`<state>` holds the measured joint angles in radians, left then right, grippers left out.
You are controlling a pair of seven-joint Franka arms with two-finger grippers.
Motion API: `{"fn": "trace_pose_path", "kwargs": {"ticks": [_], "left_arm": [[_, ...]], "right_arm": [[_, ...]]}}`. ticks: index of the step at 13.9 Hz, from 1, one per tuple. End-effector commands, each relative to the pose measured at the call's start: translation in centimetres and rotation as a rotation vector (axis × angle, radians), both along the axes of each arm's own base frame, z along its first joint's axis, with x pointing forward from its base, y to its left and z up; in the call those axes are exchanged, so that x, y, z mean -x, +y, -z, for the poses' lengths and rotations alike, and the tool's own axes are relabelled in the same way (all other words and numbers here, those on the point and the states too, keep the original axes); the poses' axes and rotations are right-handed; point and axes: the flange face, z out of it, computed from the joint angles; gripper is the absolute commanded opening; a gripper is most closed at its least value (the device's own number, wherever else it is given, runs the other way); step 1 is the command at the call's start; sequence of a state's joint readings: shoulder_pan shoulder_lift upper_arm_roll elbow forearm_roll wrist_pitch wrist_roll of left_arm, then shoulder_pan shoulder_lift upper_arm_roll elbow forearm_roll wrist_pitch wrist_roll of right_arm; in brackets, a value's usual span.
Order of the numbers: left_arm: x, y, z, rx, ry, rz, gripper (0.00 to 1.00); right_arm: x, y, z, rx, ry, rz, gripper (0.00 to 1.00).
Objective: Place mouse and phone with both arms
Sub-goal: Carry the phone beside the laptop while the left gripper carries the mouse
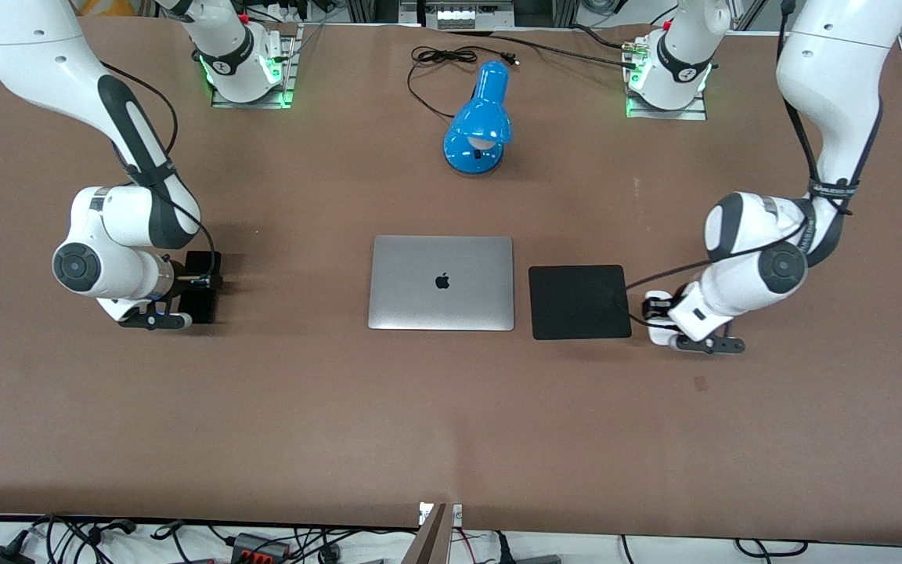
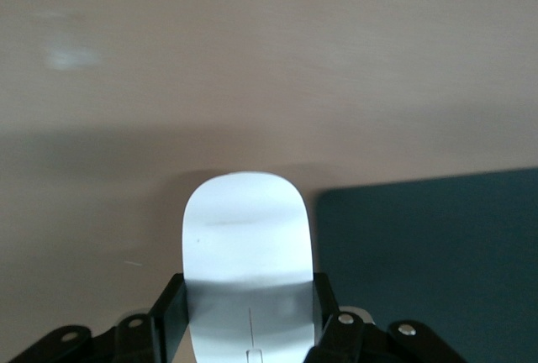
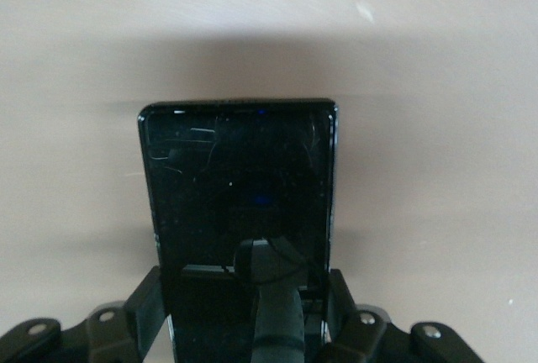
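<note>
The white mouse [image 1: 656,301] is a little above the table, beside the edge of the black mat [image 1: 579,301] that faces the left arm's end. My left gripper [image 1: 661,318] is shut on its sides; in the left wrist view the mouse [image 2: 245,228] sticks out from between the fingers [image 2: 171,313]. The black phone [image 1: 203,263] is toward the right arm's end of the table, level with the laptop. My right gripper [image 1: 199,288] is shut on its long edges; the phone [image 3: 239,186] shows in the right wrist view. I cannot tell whether the phone is lifted off the table.
A closed silver laptop [image 1: 441,282] lies in the table's middle, next to the mat, which also shows in the left wrist view [image 2: 437,254]. A blue desk lamp [image 1: 481,117] with a black cord lies farther from the front camera, between the arm bases.
</note>
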<state>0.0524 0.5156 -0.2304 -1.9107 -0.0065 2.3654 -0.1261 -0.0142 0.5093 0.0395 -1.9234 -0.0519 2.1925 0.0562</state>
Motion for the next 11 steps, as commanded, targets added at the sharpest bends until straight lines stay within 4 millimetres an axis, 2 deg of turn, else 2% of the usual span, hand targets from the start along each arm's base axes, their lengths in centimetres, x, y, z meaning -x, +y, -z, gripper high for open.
{"fn": "trace_pose_path", "kwargs": {"ticks": [1, 2, 5, 6, 8, 11], "left_arm": [[1.2, -4.2, -0.4, 0.039, 0.041, -0.040, 0.26], [1.8, -5.9, -0.2, 0.042, 0.055, -0.047, 0.26], [3.9, -12.9, 0.6, 0.027, 0.071, -0.035, 0.29], [4.5, -14.5, 0.6, 0.026, 0.069, -0.006, 0.30], [4.0, -15.3, 0.8, 0.033, 0.062, 0.007, 0.30], [3.8, -15.2, 2.0, -0.031, 0.037, 0.089, 0.30]], "right_arm": [[-2.0, 6.3, -4.3, -0.018, -0.032, -0.053, 0.21], [-2.1, 8.9, -4.2, -0.047, -0.040, -0.044, 0.21], [-1.9, 16.4, -1.4, -0.077, -0.060, 0.003, 0.21], [-1.6, 18.2, -0.8, -0.072, -0.078, 0.023, 0.21], [-0.7, 21.2, 1.0, -0.059, -0.092, 0.038, 0.21], [0.2, 23.1, 1.9, -0.049, -0.083, 0.028, 0.21]]}}
